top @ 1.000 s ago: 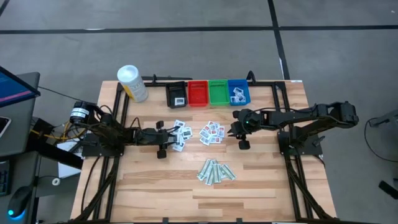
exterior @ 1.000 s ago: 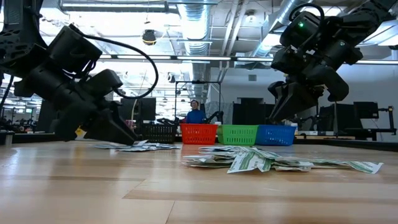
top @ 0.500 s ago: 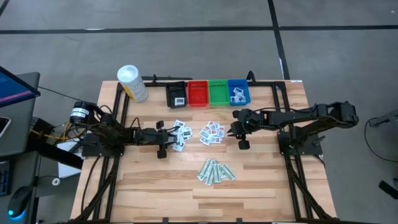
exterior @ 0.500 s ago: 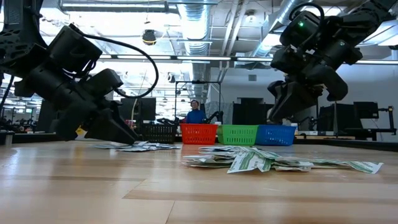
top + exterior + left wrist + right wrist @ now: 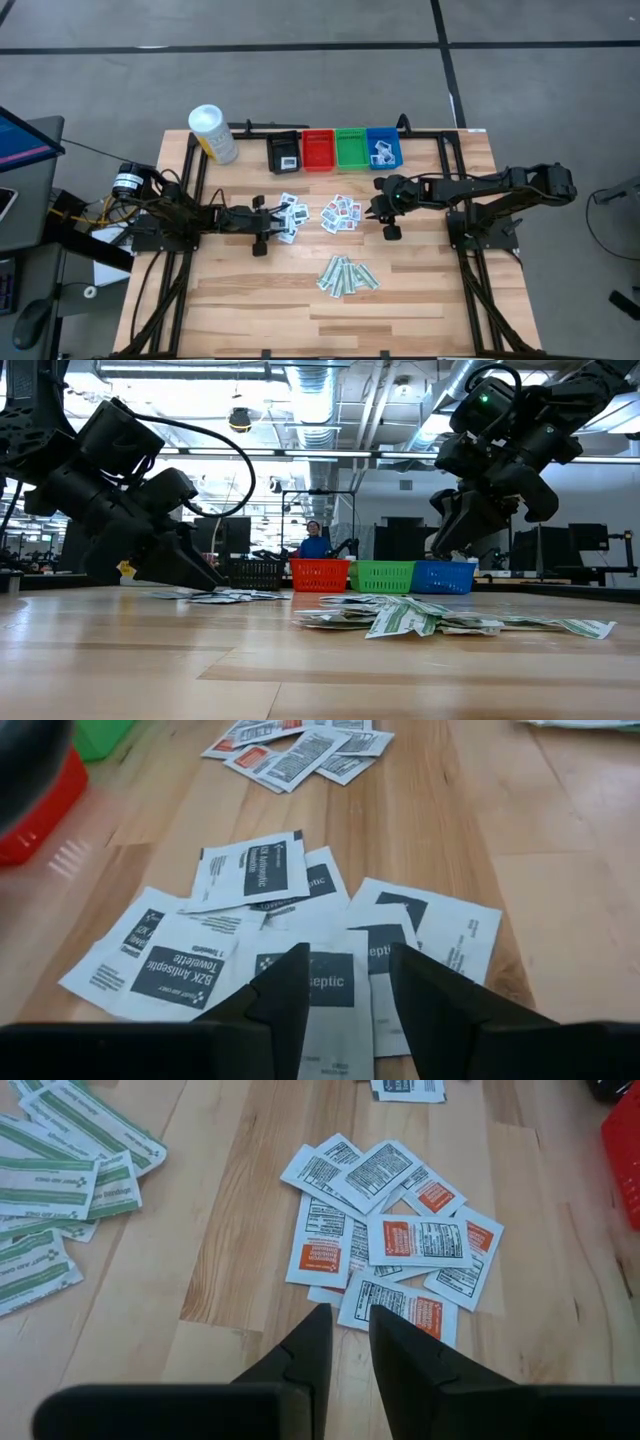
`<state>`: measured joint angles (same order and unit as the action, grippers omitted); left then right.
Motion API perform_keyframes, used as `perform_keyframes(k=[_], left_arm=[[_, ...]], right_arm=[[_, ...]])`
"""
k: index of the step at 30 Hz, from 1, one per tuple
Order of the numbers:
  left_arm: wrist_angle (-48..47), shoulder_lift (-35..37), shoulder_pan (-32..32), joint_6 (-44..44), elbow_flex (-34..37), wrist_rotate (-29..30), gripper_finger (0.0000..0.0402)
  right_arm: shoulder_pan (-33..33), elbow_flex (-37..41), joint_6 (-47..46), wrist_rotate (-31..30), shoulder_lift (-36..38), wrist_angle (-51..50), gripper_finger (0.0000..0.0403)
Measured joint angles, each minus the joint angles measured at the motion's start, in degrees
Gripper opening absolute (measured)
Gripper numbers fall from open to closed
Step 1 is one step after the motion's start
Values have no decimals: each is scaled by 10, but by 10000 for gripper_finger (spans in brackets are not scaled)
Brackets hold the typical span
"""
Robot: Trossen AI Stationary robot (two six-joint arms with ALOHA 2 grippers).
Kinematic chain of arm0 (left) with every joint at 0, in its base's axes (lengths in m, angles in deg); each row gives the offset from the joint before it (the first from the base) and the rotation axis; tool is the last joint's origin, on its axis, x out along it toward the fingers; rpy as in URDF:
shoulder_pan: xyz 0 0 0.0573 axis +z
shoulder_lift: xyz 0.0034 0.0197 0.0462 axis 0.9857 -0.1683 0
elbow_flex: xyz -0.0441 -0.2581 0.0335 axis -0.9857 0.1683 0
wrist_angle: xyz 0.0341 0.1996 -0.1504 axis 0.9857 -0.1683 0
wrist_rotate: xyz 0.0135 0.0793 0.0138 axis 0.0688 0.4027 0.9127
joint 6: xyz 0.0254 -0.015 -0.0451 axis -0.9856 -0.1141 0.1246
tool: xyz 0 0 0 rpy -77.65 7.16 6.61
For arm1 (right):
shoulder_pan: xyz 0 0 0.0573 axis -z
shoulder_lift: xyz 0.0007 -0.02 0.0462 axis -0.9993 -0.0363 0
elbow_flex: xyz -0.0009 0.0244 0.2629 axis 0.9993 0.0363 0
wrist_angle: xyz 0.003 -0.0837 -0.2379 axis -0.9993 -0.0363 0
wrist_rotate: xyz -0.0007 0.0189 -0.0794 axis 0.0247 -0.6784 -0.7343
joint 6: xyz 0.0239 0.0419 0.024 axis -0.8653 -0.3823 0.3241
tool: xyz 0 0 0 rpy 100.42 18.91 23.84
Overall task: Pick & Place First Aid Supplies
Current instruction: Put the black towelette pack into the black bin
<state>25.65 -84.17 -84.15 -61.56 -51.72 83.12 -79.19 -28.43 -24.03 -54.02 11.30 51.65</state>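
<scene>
Nothing has visibly shifted since the earlier frames: both arms hold the same poses over the table (image 5: 420, 290). Left gripper (image 5: 345, 982) hangs low with its fingers spread apart, straddling one packet in the overlapping pile of white antiseptic towelette packets (image 5: 260, 935), with nothing held yet. Right gripper (image 5: 346, 1335) hovers just short of the heap of red-printed packets (image 5: 395, 1235), its fingers drawn nearly together and empty. Pale-green wrapped strips (image 5: 346, 275) lie nearer the front edge, and several white packets already sit in the blue bin (image 5: 383, 148) and another in the black bin (image 5: 284, 153), next to the red bin (image 5: 318, 150) and green bin (image 5: 351, 148). Main risk, as I judge it: the towelette packets are thin and stacked, so closing on them may pinch two at once or slide the top one aside; the right gripper's narrow gap may simply push its pile. On the towelette packets "BZK Antiseptic Towelette" can be read in dark panels; the red-printed packets carry small text too fine to read
</scene>
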Motion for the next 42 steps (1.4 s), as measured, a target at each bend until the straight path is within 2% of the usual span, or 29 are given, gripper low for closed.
perform_keyframes(k=[29,42], left_arm=[[-6,-30,0,-3,-1,0,139],[-3,-31,0,-4,-1,-3,66]], right_arm=[[0,0,0,0,0,4,65],[0,0,0,0,0,4,65]])
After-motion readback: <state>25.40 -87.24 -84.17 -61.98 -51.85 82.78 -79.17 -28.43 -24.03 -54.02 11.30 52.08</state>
